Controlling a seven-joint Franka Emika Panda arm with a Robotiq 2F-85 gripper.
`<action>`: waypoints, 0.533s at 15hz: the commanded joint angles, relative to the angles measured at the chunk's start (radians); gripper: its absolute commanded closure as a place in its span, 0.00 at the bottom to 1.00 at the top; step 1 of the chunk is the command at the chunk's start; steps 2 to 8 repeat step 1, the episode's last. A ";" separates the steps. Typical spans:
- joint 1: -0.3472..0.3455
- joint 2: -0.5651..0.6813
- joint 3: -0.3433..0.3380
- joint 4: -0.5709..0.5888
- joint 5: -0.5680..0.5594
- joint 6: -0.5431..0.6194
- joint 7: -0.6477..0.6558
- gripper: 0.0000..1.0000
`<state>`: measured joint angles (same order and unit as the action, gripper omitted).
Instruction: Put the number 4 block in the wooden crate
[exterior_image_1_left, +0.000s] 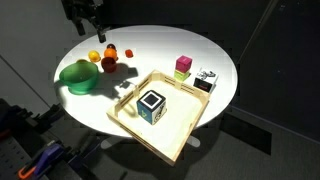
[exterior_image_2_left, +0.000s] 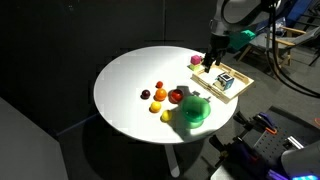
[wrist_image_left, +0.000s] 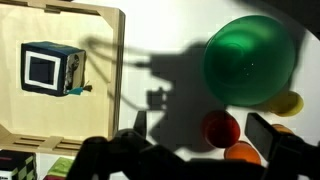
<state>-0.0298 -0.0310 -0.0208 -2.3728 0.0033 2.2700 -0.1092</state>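
Inside crate, blue-sided, white-faced block

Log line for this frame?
block: blue-sided cube with white framed face, inside pale wooden crate | tool: open, empty, high above table | task: placed

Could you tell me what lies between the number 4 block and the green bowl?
Wrist view: between number 4 block and green bowl, only the wooden crate's rim and bare table.
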 joint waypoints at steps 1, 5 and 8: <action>0.002 0.002 -0.002 0.001 0.000 -0.002 0.000 0.00; 0.002 0.002 -0.002 0.001 0.000 -0.002 0.000 0.00; 0.002 0.002 -0.002 0.001 0.000 -0.002 0.000 0.00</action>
